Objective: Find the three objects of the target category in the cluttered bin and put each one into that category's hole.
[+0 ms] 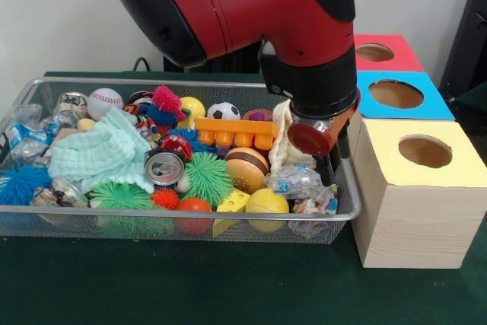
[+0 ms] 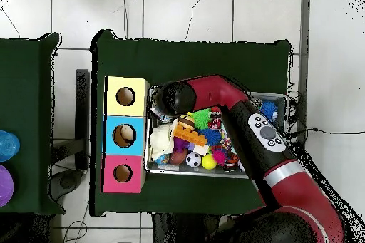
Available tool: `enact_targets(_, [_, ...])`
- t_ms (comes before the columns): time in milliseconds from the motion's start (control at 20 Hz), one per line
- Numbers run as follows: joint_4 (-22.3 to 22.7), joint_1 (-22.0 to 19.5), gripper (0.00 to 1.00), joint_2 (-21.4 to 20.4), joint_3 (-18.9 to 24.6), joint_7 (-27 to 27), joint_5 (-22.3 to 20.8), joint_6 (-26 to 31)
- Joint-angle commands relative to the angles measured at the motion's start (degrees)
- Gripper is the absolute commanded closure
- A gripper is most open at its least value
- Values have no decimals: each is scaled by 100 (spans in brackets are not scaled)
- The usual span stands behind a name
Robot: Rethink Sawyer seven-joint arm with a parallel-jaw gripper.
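The arm [image 1: 251, 5] reaches down over the end of the bin [image 1: 183, 222] nearest the three boxes. Its gripper [image 1: 329, 159] is mostly hidden behind the wrist, low at the bin's rim beside the yellow box [image 1: 415, 203]; I cannot tell whether it is wide, narrow or holding anything.

The bin sits on the green table [image 1: 190, 287], by the front view's left and middle, with the yellow, blue [image 1: 396, 95] and red [image 1: 378, 52] boxes in a row along its right end.

Two packets lie in the bin's near corner by the yellow box: a clear one [image 1: 293, 180] and, just beside it, one with multicoloured contents [image 1: 319, 203]. A third packet with blue-white print [image 1: 21, 138] lies at the opposite end, by the far left corner.

Nearby are a can [image 1: 164, 166], a mint cloth [image 1: 103, 154], a toy burger [image 1: 246, 169] and an orange block [image 1: 236, 132].

In the overhead view the arm [image 2: 242, 112] crosses the bin [image 2: 279, 97] to the boxes' side.
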Motion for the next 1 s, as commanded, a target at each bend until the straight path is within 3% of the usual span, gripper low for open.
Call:
enact_targets(50, [-149, -82, 0, 401, 115, -1583, -641, -292])
enact_targets(600, [-112, -165, 0, 451, -67, -1378, -901, -112])
enact_targets(1000, [-93, -332, 0, 466, 161, -1718, -1033, -249])
